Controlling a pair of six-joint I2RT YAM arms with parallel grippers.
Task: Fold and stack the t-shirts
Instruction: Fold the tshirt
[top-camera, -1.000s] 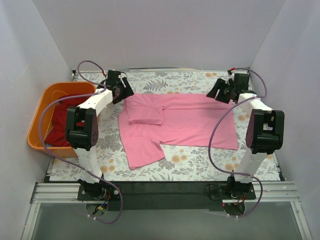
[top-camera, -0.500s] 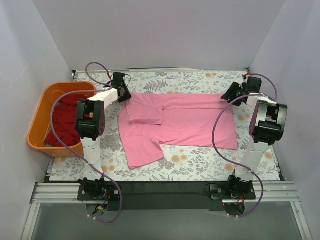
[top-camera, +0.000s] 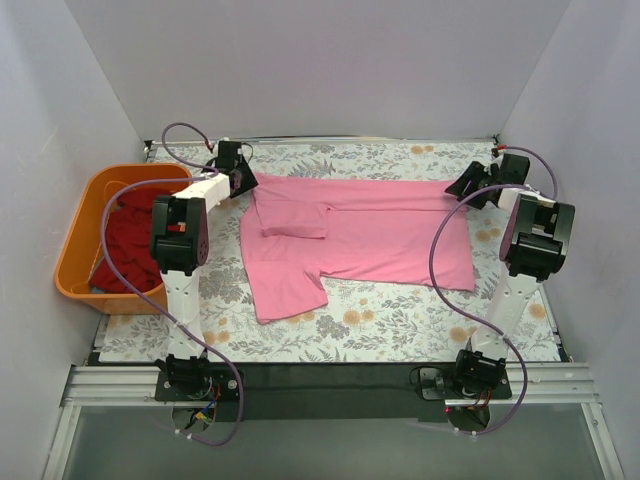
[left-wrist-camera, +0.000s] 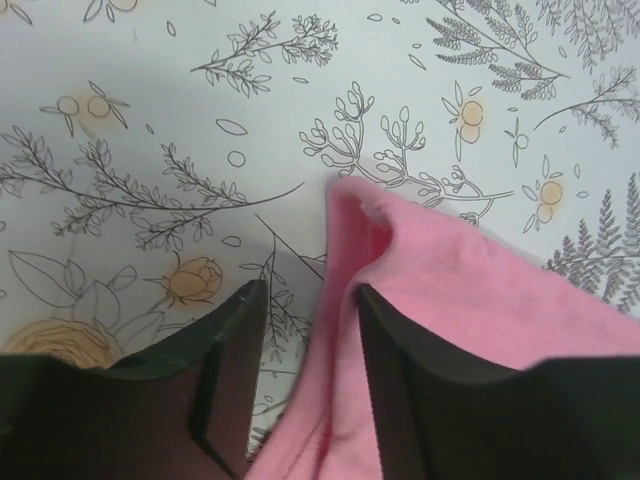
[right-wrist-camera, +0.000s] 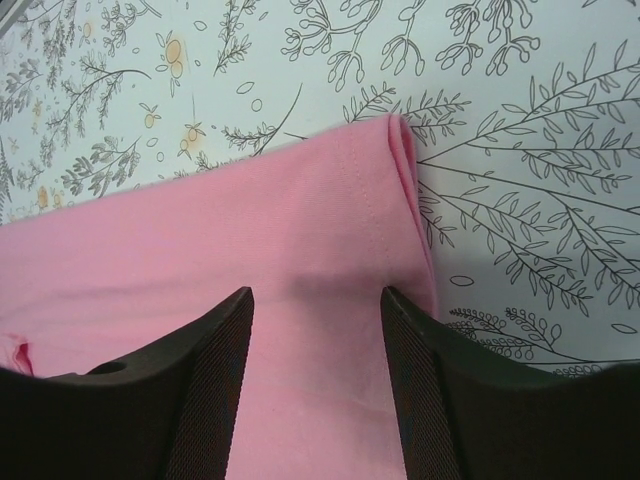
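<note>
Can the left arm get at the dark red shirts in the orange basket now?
Probably yes. The basket is open on top, close beside the left arm, and the red shirts lie uncovered. The left tool is at the far corner of the pink shirt, so it must swing over.

**Robot lab test booth**

A small robotics test cell. Plain white walls (top-camera: 320, 70) close in three sides of a counter (top-camera: 400, 322) covered with a flower-print sheet. Two white-and-black robot arms, the left arm (top-camera: 180, 240) and the right arm (top-camera: 530, 250), are bolted by a metal rail (top-camera: 110, 385) along the near edge. Purple cables (top-camera: 432, 265) loop from them. An orange basket (top-camera: 75, 250) sits at the counter's left side.
</note>
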